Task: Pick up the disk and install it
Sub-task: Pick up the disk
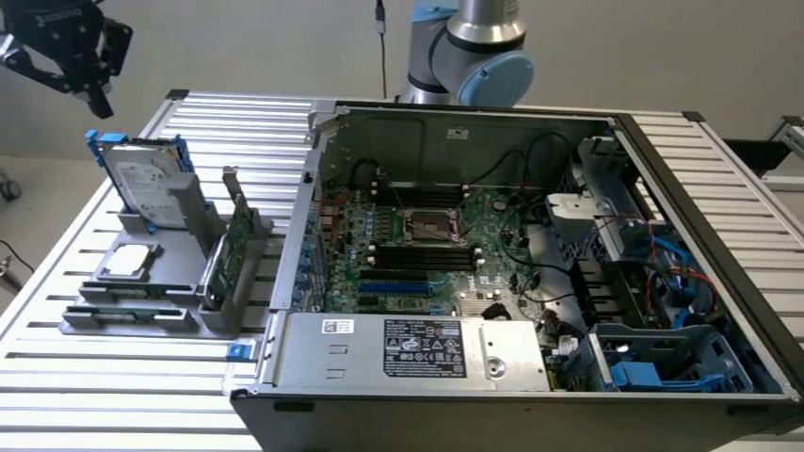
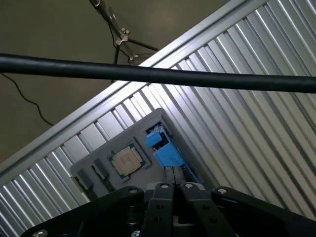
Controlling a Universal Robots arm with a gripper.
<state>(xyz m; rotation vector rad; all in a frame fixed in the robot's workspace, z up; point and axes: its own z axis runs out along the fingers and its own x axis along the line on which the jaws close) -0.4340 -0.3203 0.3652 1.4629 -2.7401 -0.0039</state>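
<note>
Shut gripper (image 1: 96, 94) above the racked disk (image 1: 142, 179)

At the exterior view's far left the gripper is seen pressed together, nothing held. The disk is stood on end in the grey rack (image 1: 132, 320), below and slightly right of it, long axis roughly upright, seemingly leaning; the open computer case (image 1: 415, 141) is set further right.

One disk (image 1: 141, 181), one square chip (image 1: 131, 262), one green card (image 1: 225, 256) — plus one open computer case (image 1: 421, 137), one slatted table (image 1: 120, 381).
</note>
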